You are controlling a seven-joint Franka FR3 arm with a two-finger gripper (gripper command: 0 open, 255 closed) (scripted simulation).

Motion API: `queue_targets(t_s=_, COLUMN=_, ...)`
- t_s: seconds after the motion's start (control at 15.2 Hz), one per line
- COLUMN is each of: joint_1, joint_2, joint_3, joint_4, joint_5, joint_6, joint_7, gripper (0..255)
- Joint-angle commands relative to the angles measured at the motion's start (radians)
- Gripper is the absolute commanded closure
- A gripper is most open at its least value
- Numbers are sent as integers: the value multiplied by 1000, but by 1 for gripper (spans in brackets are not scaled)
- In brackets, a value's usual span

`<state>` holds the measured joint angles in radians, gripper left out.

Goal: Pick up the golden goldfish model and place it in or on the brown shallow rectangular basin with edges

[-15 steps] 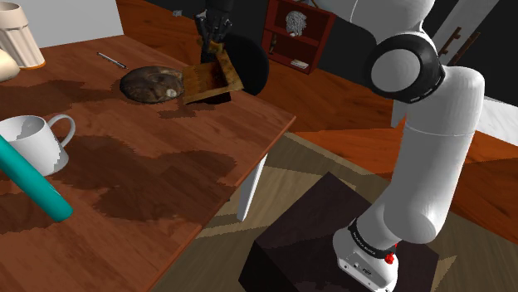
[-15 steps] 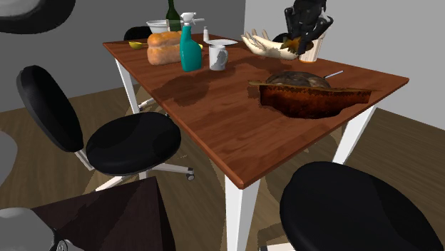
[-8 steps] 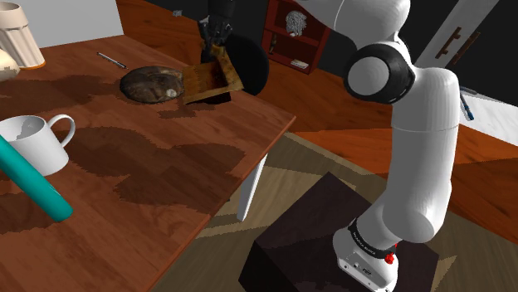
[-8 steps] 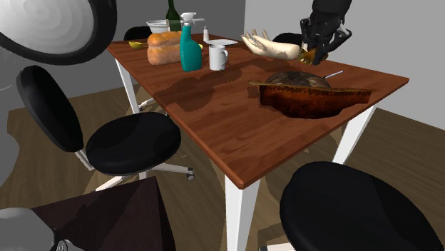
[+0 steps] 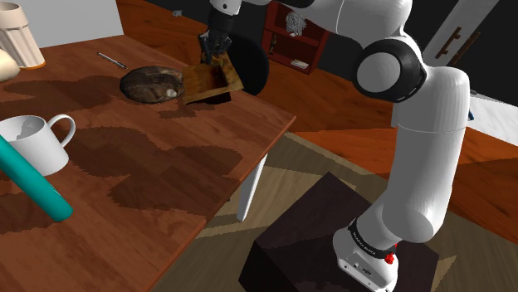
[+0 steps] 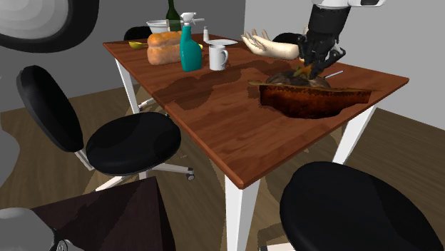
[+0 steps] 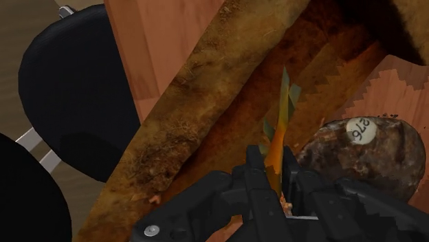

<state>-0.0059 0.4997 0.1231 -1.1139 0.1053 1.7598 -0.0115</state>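
Fingers clasped the orange-gold goldfish model between their tips, its tail reaching out past them; in my wrist view I saw the brown basin just beyond them on the counter.

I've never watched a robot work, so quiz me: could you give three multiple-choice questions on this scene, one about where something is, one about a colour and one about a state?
1. The goldfish model is: A under the basin; B held just over the basin; C far from the basin.
2. The spray bottle is: A red; B teal; C black.
3. The end effector is: A wide open; B shut on nothing; C shut on the goldfish model.

Answers: 1 B, the wrist view shows it above the basin's inside. 2 B, plain in the second exterior view. 3 C, it clasps the model's body.
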Motion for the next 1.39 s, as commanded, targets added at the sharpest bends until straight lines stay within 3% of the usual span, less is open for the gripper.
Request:
queue_targets(t_s=0.0, joint_1=0, joint_2=-5, joint_3=0, joint_4=-17, joint_5=1, joint_6=12, joint_7=-1, gripper=255)
queue_targets(t_s=0.4, joint_1=0, joint_2=-5, joint_3=0, joint_4=-16, joint_5=1, joint_6=12, joint_7=-1, gripper=255)
queue_targets(t_s=0.46, joint_1=0, joint_2=-5, joint_3=0, joint_4=-16, joint_5=1, joint_6=12, joint_7=-1, gripper=0)
queue_targets(t_s=0.79, joint_1=0, joint_2=-5, joint_3=0, joint_4=-16, joint_5=1, joint_6=12, joint_7=-1, gripper=0)
queue_targets(t_s=1.06, joint_1=-6, joint_2=18, joint_3=-1, joint_4=147, joint_5=-2, joint_6=-130, joint_7=5, gripper=0)
queue_targets(t_s=1.32, joint_1=-6, joint_2=18, joint_3=-1, joint_4=147, joint_5=-2, joint_6=-130, joint_7=5, gripper=0)
